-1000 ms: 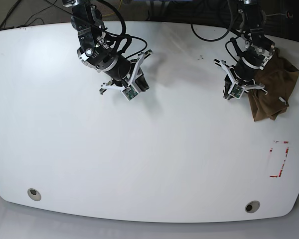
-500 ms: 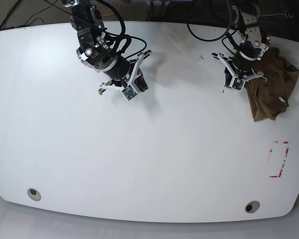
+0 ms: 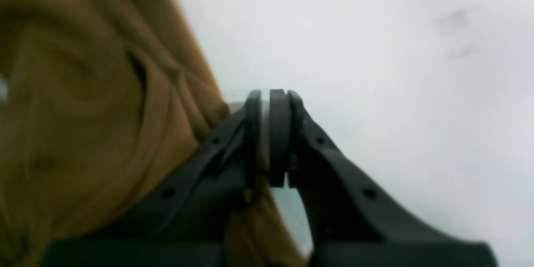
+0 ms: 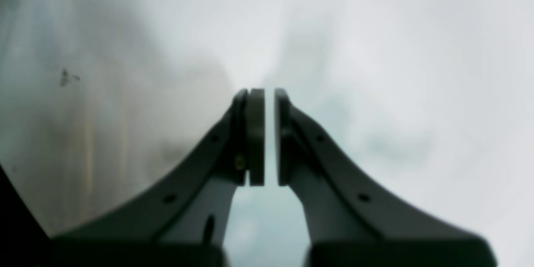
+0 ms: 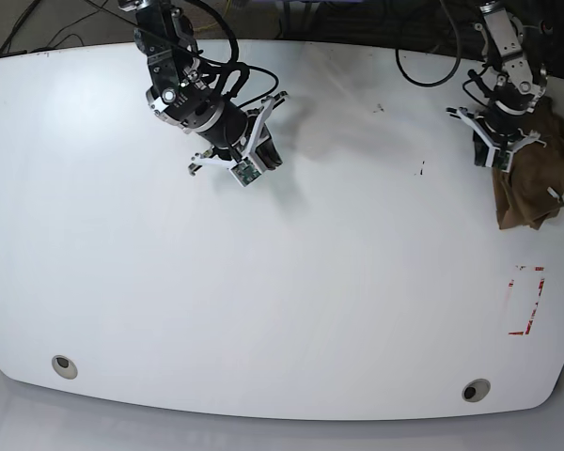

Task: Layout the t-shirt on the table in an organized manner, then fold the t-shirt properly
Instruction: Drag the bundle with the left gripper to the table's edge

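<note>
The left hand point(image 5: 500, 158) has dragged the t-shirt point(image 5: 534, 183) rightward across the table point(image 5: 291, 301).

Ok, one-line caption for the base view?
Left claw shut beside the crumpled t-shirt at the table edge; right claw idle.

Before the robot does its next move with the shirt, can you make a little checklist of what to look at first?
1. Left hand shut: ok, its jaws are pressed together.
2. Left hand holding the t-shirt: cannot tell. The cloth lies right beside it, but no cloth shows between the fingertips.
3. T-shirt all on the table: ok, but it sits bunched at the far right edge.
4. T-shirt laid flat: not ok. It is crumpled and wrinkly.
5. Right hand free: ok, nearly shut with nothing in it, over bare table.
6. Room to spread the shirt: ok, the middle looks bare.
</note>
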